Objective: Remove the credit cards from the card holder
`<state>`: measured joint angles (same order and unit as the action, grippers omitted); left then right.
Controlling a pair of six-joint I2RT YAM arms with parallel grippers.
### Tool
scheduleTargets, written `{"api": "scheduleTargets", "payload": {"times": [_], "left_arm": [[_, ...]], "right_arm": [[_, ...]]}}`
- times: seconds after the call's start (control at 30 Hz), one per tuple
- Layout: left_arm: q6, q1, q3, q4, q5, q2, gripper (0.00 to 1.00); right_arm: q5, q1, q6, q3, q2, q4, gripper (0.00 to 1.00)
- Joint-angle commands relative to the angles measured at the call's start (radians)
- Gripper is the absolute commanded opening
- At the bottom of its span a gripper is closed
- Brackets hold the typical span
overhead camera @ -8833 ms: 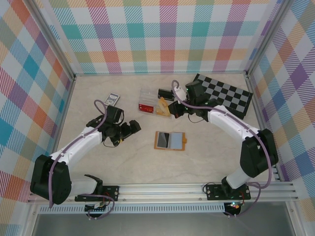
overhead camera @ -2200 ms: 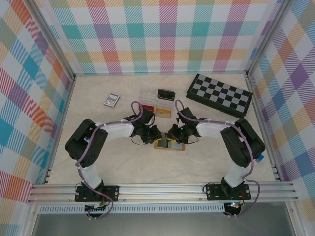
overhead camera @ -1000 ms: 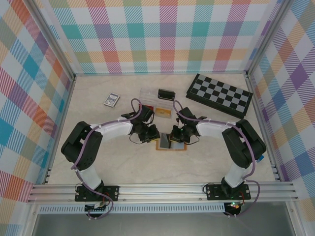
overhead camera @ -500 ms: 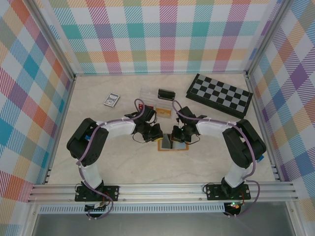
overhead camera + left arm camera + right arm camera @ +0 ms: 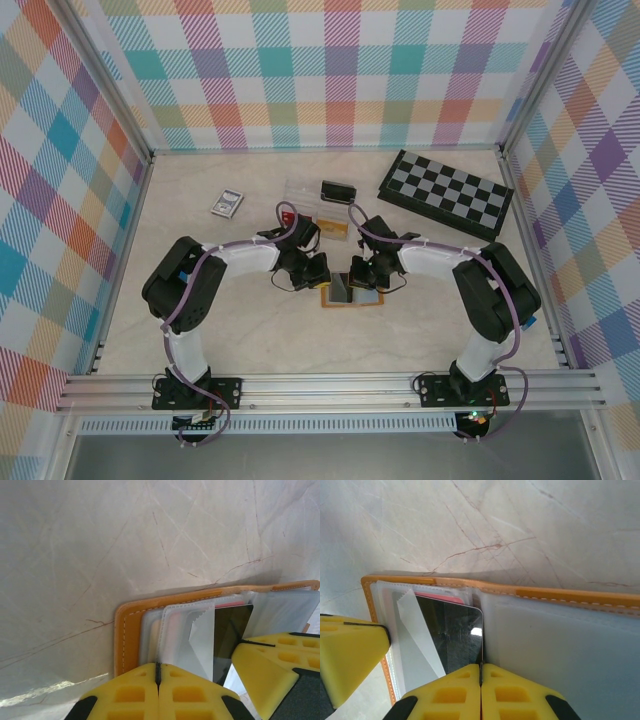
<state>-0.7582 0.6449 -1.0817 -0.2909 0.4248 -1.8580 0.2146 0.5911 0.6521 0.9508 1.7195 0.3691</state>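
Two grippers meet over the card holder [image 5: 127, 640], which lies open mid-table [image 5: 250, 330], just in front of a clear plastic box [image 5: 303, 193]. On the left, the left gripper [image 5: 157, 672] presses its yellow pads [image 5: 127, 695] together on the edge of a clear sleeve [image 5: 185, 640]. A dark card [image 5: 452, 635] sits in the pocket between them. The right gripper [image 5: 481, 672] is closed at that card's edge; whether it grips is unclear. The chessboard [image 5: 447, 192] lies far right.

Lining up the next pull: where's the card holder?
Top view, mid-table: the card holder lies open between the left gripper and right gripper, just nearer than the clear box.
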Motion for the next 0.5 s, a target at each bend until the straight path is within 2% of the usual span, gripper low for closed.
{"api": "scheduleTargets", "payload": {"times": [0.0, 0.27, 0.47], "left_arm": [[0.027, 0.013, 0.002, -0.1, -0.055, -0.027, 0.03], [0.033, 0.013, -0.019, -0.095, -0.045, -0.013, 0.03], [0.057, 0.013, -0.029, -0.022, -0.036, 0.06, 0.07]], "right_arm": [[-0.055, 0.006, -0.032, 0.02, -0.023, 0.077, 0.08], [-0.031, 0.006, -0.032, 0.018, -0.017, 0.063, 0.09], [-0.023, 0.005, -0.016, 0.013, 0.0, 0.045, 0.1]]}}
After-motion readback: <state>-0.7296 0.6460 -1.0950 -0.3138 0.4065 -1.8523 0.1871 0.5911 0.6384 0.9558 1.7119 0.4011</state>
